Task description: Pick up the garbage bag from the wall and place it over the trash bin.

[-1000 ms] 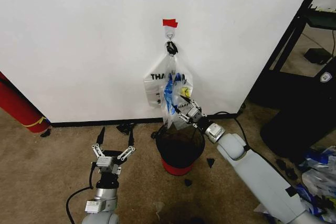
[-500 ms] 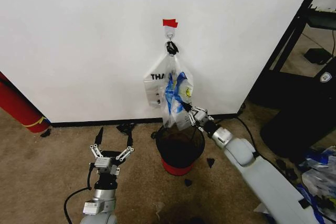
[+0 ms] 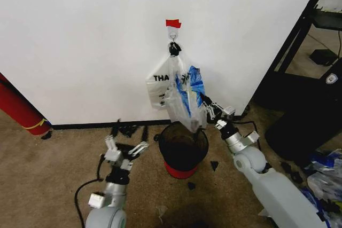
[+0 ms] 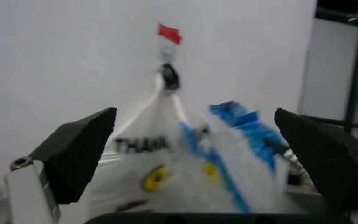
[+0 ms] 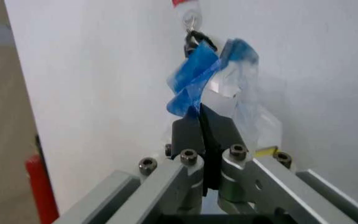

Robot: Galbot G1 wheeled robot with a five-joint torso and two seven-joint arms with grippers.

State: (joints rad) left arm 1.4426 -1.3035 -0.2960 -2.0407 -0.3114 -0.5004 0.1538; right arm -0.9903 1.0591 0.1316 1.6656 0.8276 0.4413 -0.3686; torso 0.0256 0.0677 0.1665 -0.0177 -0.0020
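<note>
Two black pads of the right gripper (image 5: 202, 122) pinch the garbage bag (image 3: 188, 100)'s crinkled film; left gripper (image 3: 127, 152) jaws spread.

Blue-handled see-through garbage bag (image 3: 187, 100) hangs above black trash bin (image 3: 183, 150).

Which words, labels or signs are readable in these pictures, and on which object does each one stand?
"THA": bold black letters on the white bag hanging at the wall; the rest is covered by the garbage bag.
"THAN": the same lettering in the left wrist view, blurred.
Yellow print on the garbage bag: a sign, too blurred to read.
Red tape mark: no text.
</note>
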